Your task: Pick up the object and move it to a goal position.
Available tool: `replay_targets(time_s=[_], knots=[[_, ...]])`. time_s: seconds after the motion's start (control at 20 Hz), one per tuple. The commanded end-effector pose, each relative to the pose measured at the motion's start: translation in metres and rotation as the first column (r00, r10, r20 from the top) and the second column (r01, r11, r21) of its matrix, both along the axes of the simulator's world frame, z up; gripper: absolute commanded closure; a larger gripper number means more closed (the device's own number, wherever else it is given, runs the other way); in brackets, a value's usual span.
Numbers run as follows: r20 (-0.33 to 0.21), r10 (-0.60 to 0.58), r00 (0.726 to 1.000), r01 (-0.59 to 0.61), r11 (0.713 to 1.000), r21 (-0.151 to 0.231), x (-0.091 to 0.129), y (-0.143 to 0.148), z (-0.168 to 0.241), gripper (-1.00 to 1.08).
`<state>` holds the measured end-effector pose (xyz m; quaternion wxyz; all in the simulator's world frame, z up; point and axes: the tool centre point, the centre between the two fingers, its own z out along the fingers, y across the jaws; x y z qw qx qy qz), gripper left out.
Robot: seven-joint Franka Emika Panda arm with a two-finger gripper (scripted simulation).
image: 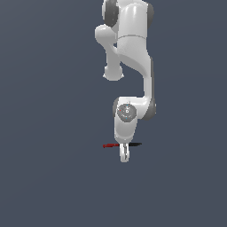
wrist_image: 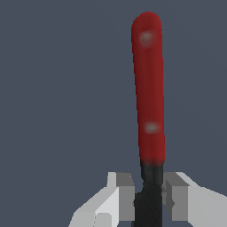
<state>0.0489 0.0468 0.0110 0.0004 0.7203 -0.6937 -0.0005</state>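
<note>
Red-and-black object [wrist_image: 149, 97] lies flat under the wrist, red end toward the exterior view's left, with gripper [wrist_image: 148, 201] fingers narrowed astride its black part near the colour join, apparently pinching there for a balanced lift.

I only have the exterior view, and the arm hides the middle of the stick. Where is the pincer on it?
Observer: The wrist view shows the pincer straddling the stick on its black part, just past where the red ends.
Operator: Are the fingers touching it?
Observer: The fingers appear to press against both sides, with no gap showing.
Operator: Anything on the red part?
Observer: Two pale spots along it.
</note>
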Motion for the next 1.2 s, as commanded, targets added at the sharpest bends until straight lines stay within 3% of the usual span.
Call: replay_targets(time_s=[0.0, 1.15], knots=[[0.001, -0.001, 1.000, 0.001, 1.000, 0.000, 0.003, -0.005, 0.004, 1.08], [0.001, 0.000, 1.000, 0.000, 1.000, -0.001, 0.078, -0.104, 0.097, 1.08]])
